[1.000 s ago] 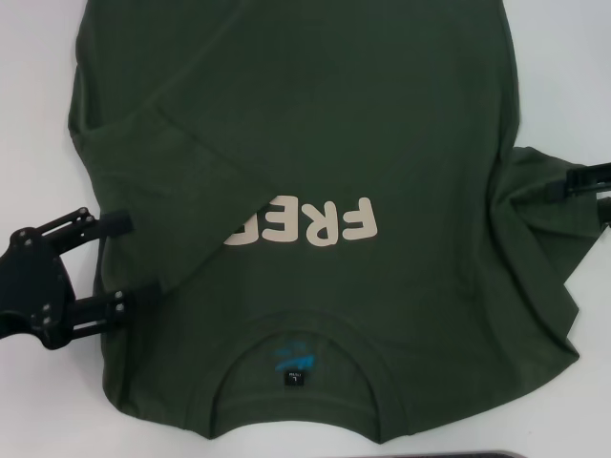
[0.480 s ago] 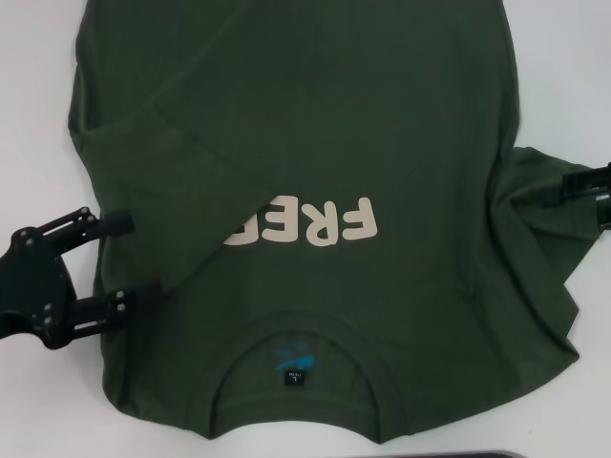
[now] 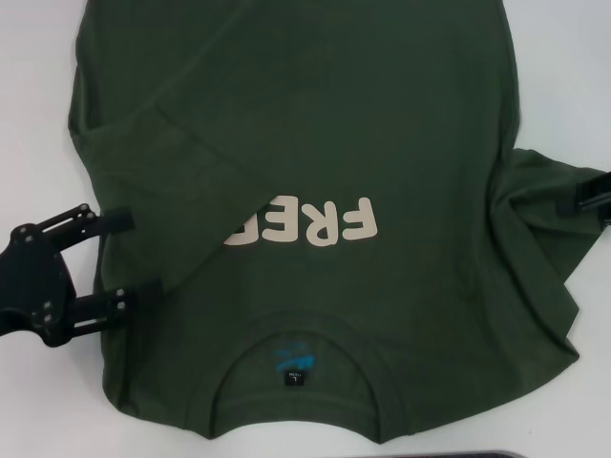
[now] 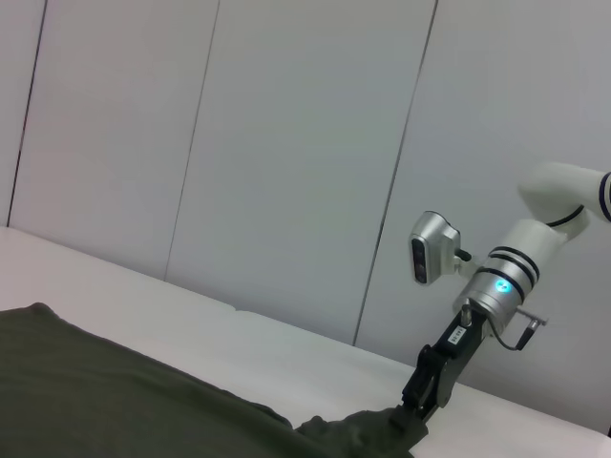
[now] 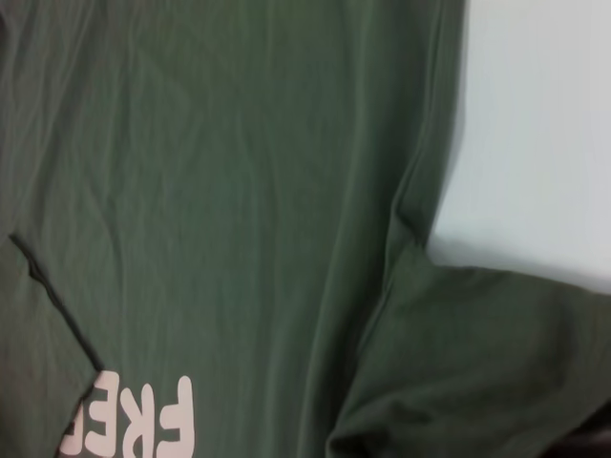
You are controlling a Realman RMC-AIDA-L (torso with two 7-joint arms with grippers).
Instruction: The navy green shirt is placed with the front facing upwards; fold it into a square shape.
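The navy green shirt [image 3: 315, 172] lies front-up on the white table [image 3: 29, 114], its left sleeve folded inward over the chest. Left end effector [image 3: 122, 262] — fingers spread apart, raised above the shirt's left edge. Right end effector [image 3: 587, 196] — at the right sleeve; whether it grips cannot be told.

The white table [image 3: 563, 76] carries the navy green shirt [image 3: 382, 124], spread flat, front up.
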